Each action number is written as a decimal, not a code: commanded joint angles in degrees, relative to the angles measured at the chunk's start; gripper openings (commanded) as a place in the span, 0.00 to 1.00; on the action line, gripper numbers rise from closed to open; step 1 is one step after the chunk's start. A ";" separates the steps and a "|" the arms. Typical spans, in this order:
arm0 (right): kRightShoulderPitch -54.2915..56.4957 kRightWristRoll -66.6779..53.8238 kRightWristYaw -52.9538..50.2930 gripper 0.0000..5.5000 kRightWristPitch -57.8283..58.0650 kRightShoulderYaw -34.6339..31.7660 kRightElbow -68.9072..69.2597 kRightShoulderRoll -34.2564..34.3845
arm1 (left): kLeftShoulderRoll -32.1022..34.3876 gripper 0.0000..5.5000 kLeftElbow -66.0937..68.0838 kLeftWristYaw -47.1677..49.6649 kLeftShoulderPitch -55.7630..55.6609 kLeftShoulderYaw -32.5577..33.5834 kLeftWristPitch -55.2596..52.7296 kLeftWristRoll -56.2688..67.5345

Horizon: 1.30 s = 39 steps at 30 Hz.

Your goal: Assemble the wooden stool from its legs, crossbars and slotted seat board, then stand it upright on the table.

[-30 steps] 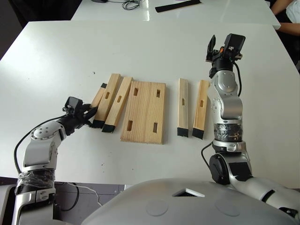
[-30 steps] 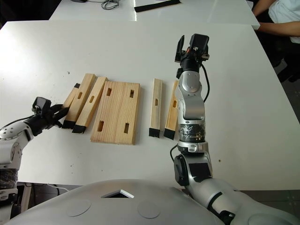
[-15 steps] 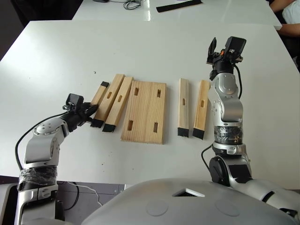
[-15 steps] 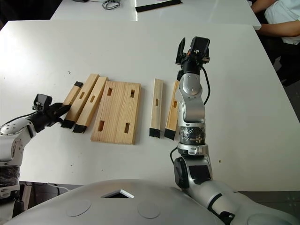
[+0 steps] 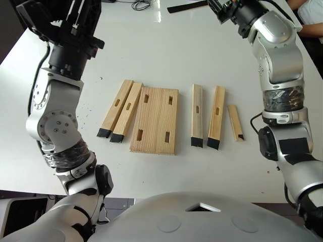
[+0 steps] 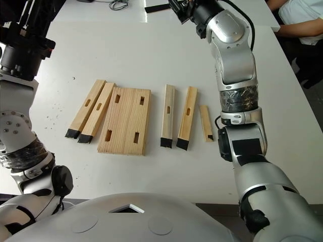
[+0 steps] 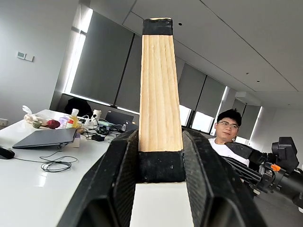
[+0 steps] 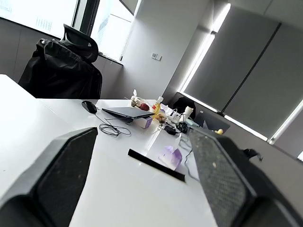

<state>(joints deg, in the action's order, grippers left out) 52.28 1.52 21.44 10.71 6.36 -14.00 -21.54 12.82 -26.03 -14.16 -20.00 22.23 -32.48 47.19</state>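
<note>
Raised high, the left end effector (image 7: 161, 149) pinches a crossbar (image 7: 160, 80) upright, probably ready for fitting. On the tabletop (image 5: 151, 55), slots up, lie 2 legs (image 5: 120, 108), the seat board (image 5: 155, 120), 2 more legs (image 5: 207, 116) and another crossbar (image 5: 234, 122). The right end effector (image 8: 144, 137) hangs spread, empty.

Four legs (image 5: 115, 108) (image 5: 127, 112) (image 5: 197, 115) (image 5: 216, 117), two crossbars (image 5: 234, 122) (image 7: 160, 90), one seat board (image 5: 155, 120)

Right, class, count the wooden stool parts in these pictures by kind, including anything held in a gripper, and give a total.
Slotted legs: 4
Seat board: 1
Crossbars: 2 (loose crossbar; held crossbar in the left gripper)
Total: 7
</note>
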 commanded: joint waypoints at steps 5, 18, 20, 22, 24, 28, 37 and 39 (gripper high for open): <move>10.85 -5.28 10.56 0.64 -15.41 -1.47 -10.26 1.09 | -1.49 0.24 2.48 -4.81 0.82 -4.62 7.27 -2.18; 15.81 -42.96 43.45 0.64 43.30 -7.34 -5.92 -3.25 | 4.44 0.24 0.83 -25.58 3.40 -10.76 6.23 2.94; 15.99 -42.97 47.34 0.64 43.66 -6.68 -6.50 -4.78 | 6.46 0.24 1.78 -28.67 3.20 -11.74 5.34 3.43; 15.65 -43.99 52.87 0.64 44.41 -6.02 -5.41 -6.76 | 8.66 0.24 2.17 -31.22 3.51 -12.20 4.44 4.26; 14.62 -45.11 57.98 0.64 44.90 -5.76 -3.25 -8.99 | 10.77 0.24 2.30 -33.22 3.82 -12.45 3.50 4.73; 12.93 -45.69 63.63 0.64 45.11 -4.87 -0.01 -11.85 | 13.69 0.24 1.74 -35.34 4.55 -12.33 1.71 6.02; 10.52 -45.98 63.65 0.64 44.44 -5.58 3.17 -10.66 | 14.76 0.24 0.90 -36.60 3.43 -14.21 0.14 8.01; 10.01 -46.16 63.10 0.64 44.35 -5.76 3.47 -10.27 | 14.85 0.24 0.46 -36.55 3.36 -14.38 -0.34 8.53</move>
<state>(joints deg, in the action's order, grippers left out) 62.95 -43.97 84.78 55.66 0.89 -11.59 -32.06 26.78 -24.68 -50.83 -15.82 8.46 -31.87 55.01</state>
